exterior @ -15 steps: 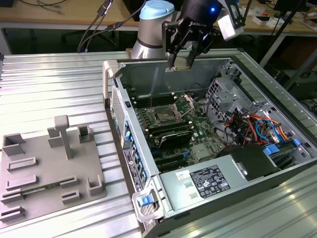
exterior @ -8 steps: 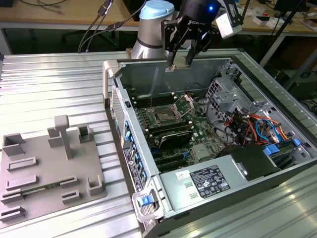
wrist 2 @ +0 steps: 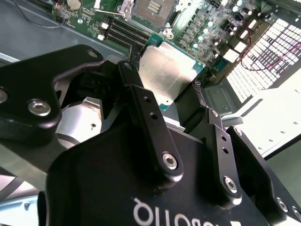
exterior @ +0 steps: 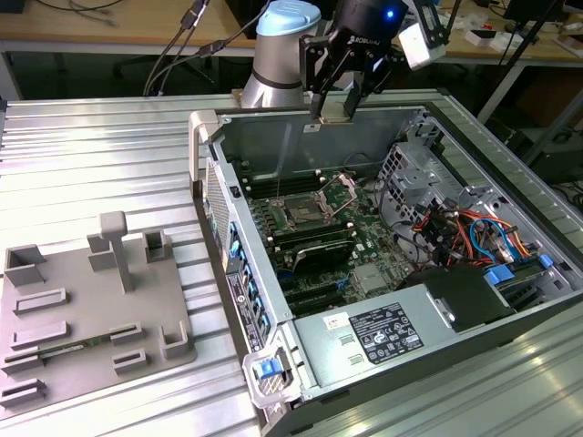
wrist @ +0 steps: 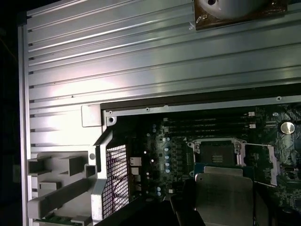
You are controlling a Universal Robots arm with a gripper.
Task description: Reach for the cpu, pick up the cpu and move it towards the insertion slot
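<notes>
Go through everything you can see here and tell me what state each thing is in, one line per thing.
hand: shut on the cpu, raised over the open computer case.
cpu: held off the board between the fingers, metal face showing.
insertion slot: open and bare, hinged plate swung up.
computer case: lying on its side, side panel off.
grey fixture tray: on the table beside the case.

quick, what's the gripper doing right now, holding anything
Gripper: shut on the cpu, held in the air above the open computer case, over the motherboard with the insertion slot below.
</notes>
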